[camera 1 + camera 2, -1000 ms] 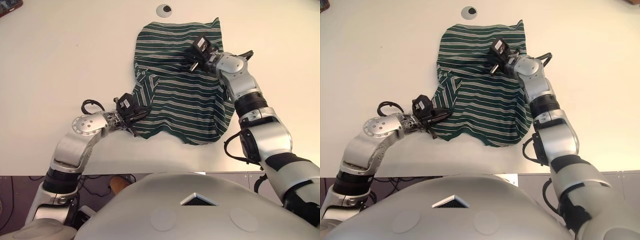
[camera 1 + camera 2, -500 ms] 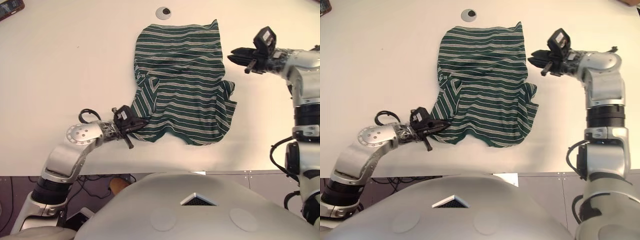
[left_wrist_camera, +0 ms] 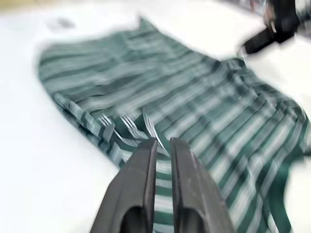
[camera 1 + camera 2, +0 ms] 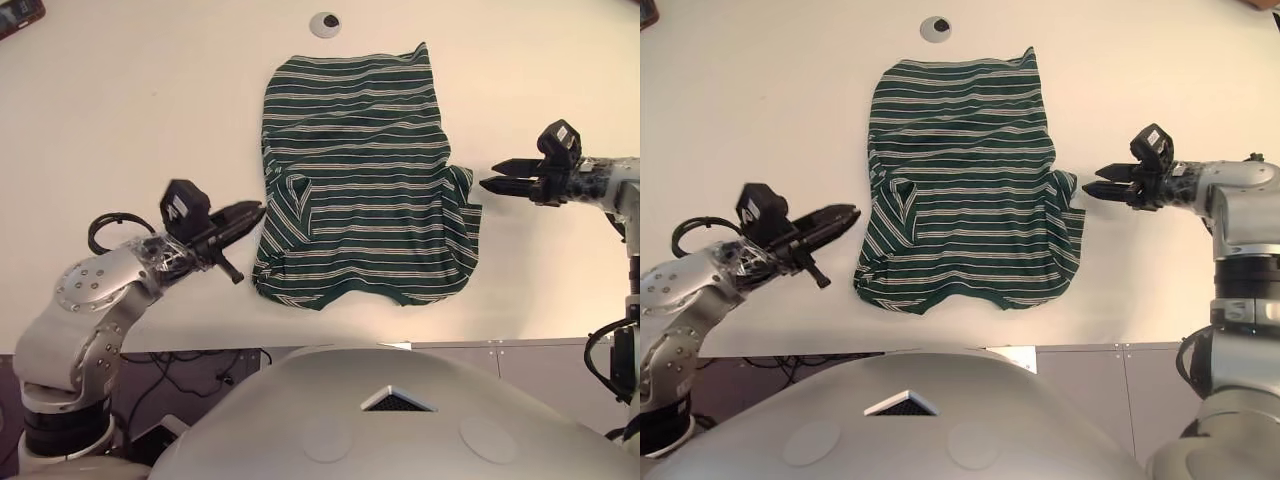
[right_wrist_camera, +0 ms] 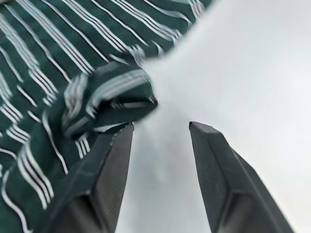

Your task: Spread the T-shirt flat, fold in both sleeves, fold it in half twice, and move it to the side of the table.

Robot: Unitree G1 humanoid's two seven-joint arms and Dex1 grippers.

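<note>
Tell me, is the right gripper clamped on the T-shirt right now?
No, the right gripper has its fingers open over bare table beside the T-shirt, with no cloth between them.

"What are the arms like?"

"Rounded silver-grey shells. The left arm (image 4: 85,310) has a round joint cap ringed with small dark screws. The right arm (image 4: 1240,195) has a black band between its silver segments."

"Any cables?"

"A black cable loop (image 4: 105,222) by the left wrist, and a second black cable (image 4: 1182,360) lower on the right arm."

"The grippers?"

"The left gripper (image 4: 256,210) and right gripper (image 5: 159,126) are black, each with two long tapering fingers and a boxy black block (image 4: 183,203) behind them."
</note>
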